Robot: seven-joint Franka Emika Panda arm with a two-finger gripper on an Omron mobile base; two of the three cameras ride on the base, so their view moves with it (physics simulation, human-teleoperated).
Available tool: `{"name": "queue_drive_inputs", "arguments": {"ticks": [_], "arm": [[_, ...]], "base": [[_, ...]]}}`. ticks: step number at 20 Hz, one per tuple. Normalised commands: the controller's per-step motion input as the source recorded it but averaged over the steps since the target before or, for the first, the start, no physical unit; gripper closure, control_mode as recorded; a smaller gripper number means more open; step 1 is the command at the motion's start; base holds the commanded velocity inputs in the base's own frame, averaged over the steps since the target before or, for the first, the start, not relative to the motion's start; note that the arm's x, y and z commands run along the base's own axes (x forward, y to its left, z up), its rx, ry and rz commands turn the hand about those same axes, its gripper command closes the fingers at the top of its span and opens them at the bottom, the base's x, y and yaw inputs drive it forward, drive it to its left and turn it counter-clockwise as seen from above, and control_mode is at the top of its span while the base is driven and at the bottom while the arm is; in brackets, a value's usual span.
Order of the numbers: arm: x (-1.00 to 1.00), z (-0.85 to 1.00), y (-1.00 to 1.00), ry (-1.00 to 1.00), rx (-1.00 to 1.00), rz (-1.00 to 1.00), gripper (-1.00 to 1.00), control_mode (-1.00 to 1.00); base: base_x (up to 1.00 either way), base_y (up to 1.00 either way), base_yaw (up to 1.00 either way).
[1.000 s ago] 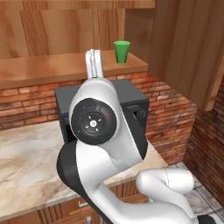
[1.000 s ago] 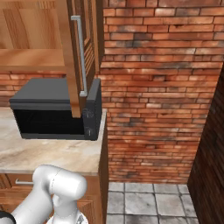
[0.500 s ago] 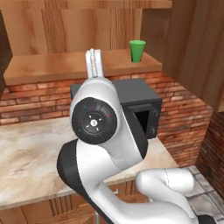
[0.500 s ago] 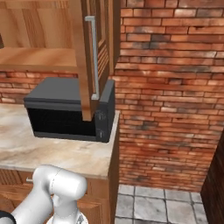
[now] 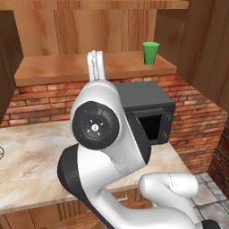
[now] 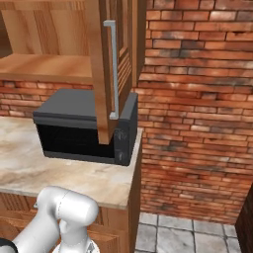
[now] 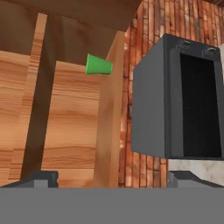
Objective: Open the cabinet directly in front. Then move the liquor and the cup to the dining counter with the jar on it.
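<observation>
1. Although my hand was rolled onto its side, so that the hand view lay turned against the room, the cup (image 7: 99, 65) sat plainly ahead of my fingertips (image 7: 43, 178), beyond them and well apart.
2. My fingers were spread wide with nothing between them; the two tips rose at opposite ends of the hand view's bottom edge, and the gripper (image 7: 116, 180) held no load.
3. From the left base view the cup (image 5: 150, 53) stood upright on the shelf of the cabinet (image 5: 94, 67), towards its right end, above the microwave (image 5: 145, 112) and further back than it.
4. Its long axis ran straight up from the shelf, mouth on top and narrow foot below. In the hand view that same axis lay sideways, which I took to mean my jaws would close along the cup's length if I went straight in.
5. The cabinet door (image 6: 106, 74) hung swung out on the right, edge-on with its bar handle (image 6: 113, 69) facing the brick wall (image 6: 197, 99), so I judged the opening done.
6. I could not make out the liquor anywhere on the shelf; my own arm covered its middle part in the left base view.
7. Judging the reach, I needed to travel forward and up past the microwave's top corner to the cup.
</observation>
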Motion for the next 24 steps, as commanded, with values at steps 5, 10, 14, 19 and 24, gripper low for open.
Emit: {"name": "queue_drive_inputs", "arguments": {"ticks": [5, 10, 14, 19, 24], "arm": [[0.00, 0.00, 0.00, 0.00, 0.00, 0.00, -1.00, 1.00], [0.12, -0.03, 0.00, -0.01, 0.00, 0.00, -1.00, -1.00], [0.75, -0.04, -0.42, -0.01, 0.06, 0.00, -1.00, -1.00], [0.68, 0.00, -0.63, 0.01, 0.10, -0.04, -1.00, -1.00], [0.53, 0.04, -0.61, 0.01, 0.07, -0.06, -1.00, -1.00]], "base": [[0.49, 0.11, 0.03], [0.20, 0.07, 0.00], [0.00, 0.00, 0.00], [0.00, 0.00, 0.00], [0.00, 0.00, 0.00]]}}
